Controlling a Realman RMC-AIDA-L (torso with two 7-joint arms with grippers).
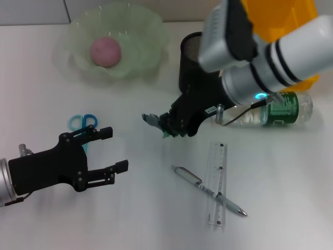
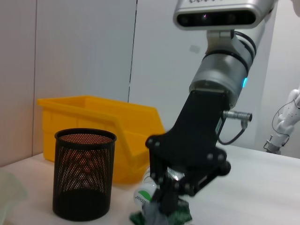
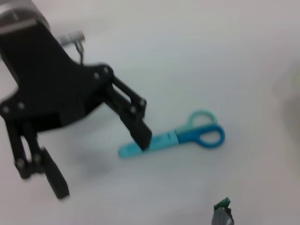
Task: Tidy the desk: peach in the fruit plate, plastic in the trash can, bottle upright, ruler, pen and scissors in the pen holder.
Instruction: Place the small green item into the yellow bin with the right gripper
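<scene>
I hold the right pincer (image 1: 165, 126) low over the middle of the white table (image 1: 156, 219), clenched on a crumpled scrap of green and grey plastic wrapper (image 1: 154, 121) that sticks out beyond the fingertips toward my left side. The yellow plastic bin (image 1: 283, 18) that I take for the trash can sits at the far right, behind this arm, so I judge the next move to be a carry back and to the right, past the black mesh pen holder (image 1: 190, 60) and over the clear bottle with the green label (image 1: 276, 110), which lies on its side with its long axis running left to right.

The left pincer (image 1: 117, 151) hovers released, fingers spread, directly above the blue-handled scissors (image 1: 83, 125); the right wrist view shows one finger crossing the scissors' pale blue blade cover. The left arm is clearly nearer the scissors.
</scene>
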